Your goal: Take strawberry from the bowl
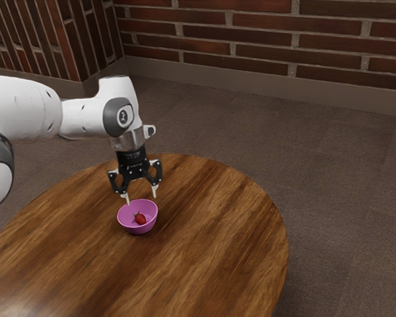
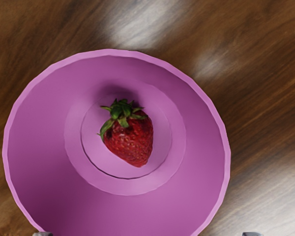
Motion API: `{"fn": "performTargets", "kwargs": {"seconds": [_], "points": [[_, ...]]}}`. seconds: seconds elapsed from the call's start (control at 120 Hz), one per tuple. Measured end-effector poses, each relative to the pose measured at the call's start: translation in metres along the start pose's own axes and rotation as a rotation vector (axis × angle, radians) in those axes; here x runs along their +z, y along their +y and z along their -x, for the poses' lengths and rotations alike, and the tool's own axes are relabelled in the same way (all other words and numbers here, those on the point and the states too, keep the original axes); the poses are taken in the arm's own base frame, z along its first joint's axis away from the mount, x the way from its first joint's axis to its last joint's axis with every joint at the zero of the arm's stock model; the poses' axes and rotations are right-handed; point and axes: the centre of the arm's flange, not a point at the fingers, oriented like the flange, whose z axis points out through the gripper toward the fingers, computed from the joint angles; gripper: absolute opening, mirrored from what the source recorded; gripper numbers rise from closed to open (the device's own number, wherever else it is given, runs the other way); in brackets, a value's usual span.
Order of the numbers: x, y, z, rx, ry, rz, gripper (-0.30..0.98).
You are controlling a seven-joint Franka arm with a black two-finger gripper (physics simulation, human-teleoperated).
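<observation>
While one white arm [image 1: 86, 117] reaches in from the left of the exterior view, its single black claw [image 1: 141, 195] hangs open, left of centre in the frame, with its two fingers spread wide near the rim of the bowl. There is one strawberry [image 1: 140, 218] and one bowl [image 1: 143, 230]. A round dark cap [image 1: 123, 117] on the arm, in the left half of the frame, bears a small pale mark, too small to read. The bowl is pink and upright, left of centre in the lower half of the frame, and holds the strawberry, which lies on its inner bottom, red with a green leafy crown. One round wooden worktop [image 1: 204, 264] carries the bowl, grained in brown, and a brick wall [image 1: 264, 33] runs across the top of the frame, above a grey-brown floor [image 1: 343, 198].
</observation>
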Motion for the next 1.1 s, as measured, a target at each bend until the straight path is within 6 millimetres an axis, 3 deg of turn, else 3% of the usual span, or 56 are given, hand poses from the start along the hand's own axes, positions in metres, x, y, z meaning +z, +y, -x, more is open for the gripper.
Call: {"fn": "performTargets", "kwargs": {"seconds": [0.208,0.733,1.1], "points": [[0.017,-0.001,-0.008,-0.073,0.016,-0.035,0.36],[0.061,0.002,-0.026,-0.196,0.025,-0.07,0.27],[0.069,0.0,-0.034,-0.233,0.016,-0.067,0.18]]}}
